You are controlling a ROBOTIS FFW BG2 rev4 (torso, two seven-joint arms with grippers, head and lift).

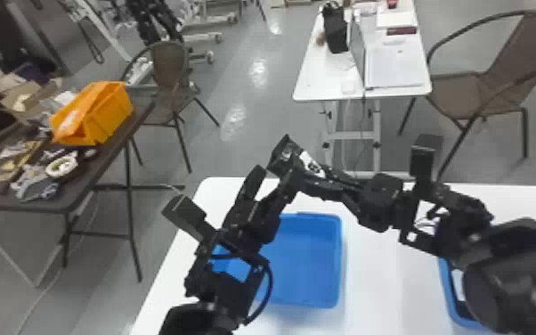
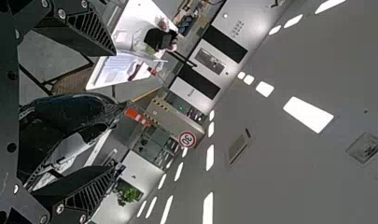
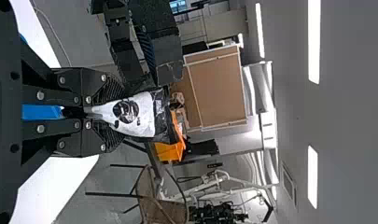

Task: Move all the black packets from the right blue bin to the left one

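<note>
Right gripper (image 1: 318, 175) pinches a white-and-black packet (image 3: 137, 114); left gripper (image 1: 276, 174) spread, packet between its fingers.

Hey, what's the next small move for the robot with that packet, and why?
Probably have the left tool close gently on the packet before the right tool lets go. The right one has it pinched, while the left one's fingers are spread, seemingly around the packet, with the left blue bin close by.
</note>
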